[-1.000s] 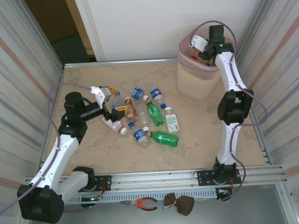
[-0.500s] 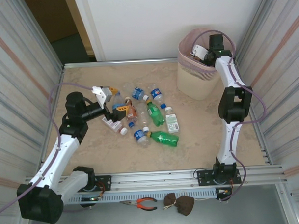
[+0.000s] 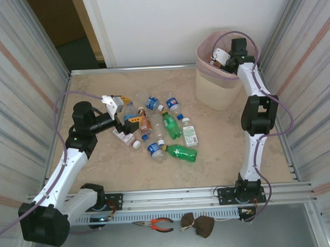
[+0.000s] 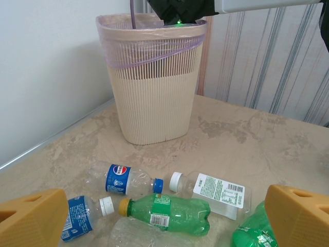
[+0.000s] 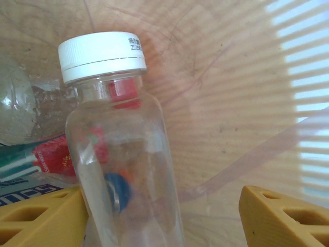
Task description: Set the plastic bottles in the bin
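Over the table, from the top camera, I note the right gripper (image 3: 221, 56) sits lower inside the bin (image 3: 215, 94) than a second ago, when it was at the rim. The left gripper (image 3: 126, 109) hovers over the plastic bottles (image 3: 171, 135) scattered mid-table. Neither it nor they have shifted.

Left wrist camera: the left gripper (image 4: 164, 220) has its orange fingers (image 4: 31, 224) wide apart, gripping nothing. Bottles lie below and beyond them. The bin (image 4: 154, 98) stands upright near the wall.

Right wrist camera: the right gripper (image 5: 159, 213) is parted. A clear white-capped bottle (image 5: 118, 149) stands between the fingers, against one finger (image 5: 41, 216) and apart from the other, unclamped. It is inside the bin (image 5: 231, 77), with other bottles beneath.
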`<state>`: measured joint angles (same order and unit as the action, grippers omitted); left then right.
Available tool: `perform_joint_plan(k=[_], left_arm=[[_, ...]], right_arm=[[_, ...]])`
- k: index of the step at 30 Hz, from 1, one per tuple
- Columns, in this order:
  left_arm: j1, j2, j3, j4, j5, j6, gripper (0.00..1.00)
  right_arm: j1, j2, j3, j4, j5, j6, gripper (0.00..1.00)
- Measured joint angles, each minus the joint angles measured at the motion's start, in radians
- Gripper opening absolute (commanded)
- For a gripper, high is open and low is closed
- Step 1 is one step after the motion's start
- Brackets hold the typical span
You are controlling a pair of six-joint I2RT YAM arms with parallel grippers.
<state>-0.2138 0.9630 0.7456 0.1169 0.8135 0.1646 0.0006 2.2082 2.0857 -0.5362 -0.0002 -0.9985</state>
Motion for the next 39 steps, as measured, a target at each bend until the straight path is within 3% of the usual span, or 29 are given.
perform_joint_plan(k=[21,32,39], left_arm=[[-0.005,-0.011,0.000,0.000,-0.021,-0.004,0.99],[-0.005,-0.013,0.000,0.000,-0.037,-0.004,0.99],[-0.005,-0.013,0.000,0.000,-0.051,-0.007,0.99]], right_arm=[[0.088,-0.220,0.081,-0.137,0.011,0.147,0.84],[0.150,-0.342,0.079,-0.297,0.034,0.542,0.86],[0.246,-0.533,-0.102,-0.319,0.024,0.834,0.84]])
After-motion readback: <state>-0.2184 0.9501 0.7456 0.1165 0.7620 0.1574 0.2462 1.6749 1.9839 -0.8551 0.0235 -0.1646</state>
